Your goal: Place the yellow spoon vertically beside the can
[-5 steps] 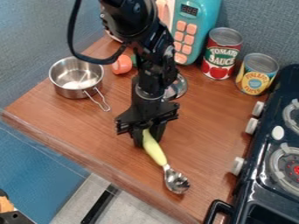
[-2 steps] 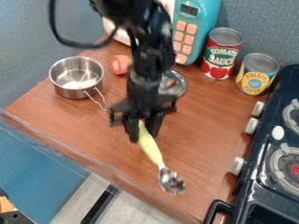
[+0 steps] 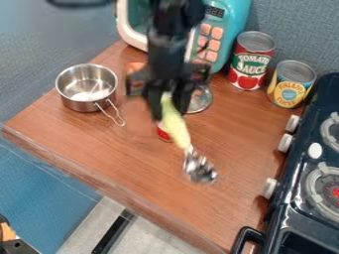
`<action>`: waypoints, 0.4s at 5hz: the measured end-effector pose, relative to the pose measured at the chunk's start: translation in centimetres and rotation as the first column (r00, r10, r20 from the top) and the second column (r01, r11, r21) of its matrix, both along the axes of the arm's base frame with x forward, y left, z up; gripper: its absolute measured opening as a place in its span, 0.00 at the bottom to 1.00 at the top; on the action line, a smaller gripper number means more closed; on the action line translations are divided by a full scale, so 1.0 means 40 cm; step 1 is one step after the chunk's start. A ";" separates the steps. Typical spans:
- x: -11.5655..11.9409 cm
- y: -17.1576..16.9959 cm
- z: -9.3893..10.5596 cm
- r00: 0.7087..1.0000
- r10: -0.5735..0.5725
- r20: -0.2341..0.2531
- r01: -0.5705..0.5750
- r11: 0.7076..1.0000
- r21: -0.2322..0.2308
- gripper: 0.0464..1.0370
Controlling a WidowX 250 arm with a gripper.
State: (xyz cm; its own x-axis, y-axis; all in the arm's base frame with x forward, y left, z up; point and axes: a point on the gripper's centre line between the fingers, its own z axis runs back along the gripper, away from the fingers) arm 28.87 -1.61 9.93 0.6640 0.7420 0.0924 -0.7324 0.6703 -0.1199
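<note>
Spoon, seemingly in the hand

Grey-blue walls stand at ten and one o'clock, a brown counter between, grey floor at six.

tool and yellow spoon: shift back toward teal microwave | red item: now shows beside spoon handle

Open counter beside stove; pot, cans obstruct.
</note>
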 end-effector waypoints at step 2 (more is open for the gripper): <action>0.122 -0.055 0.028 0.916 -0.401 -0.026 0.402 0.914 0.054 0.36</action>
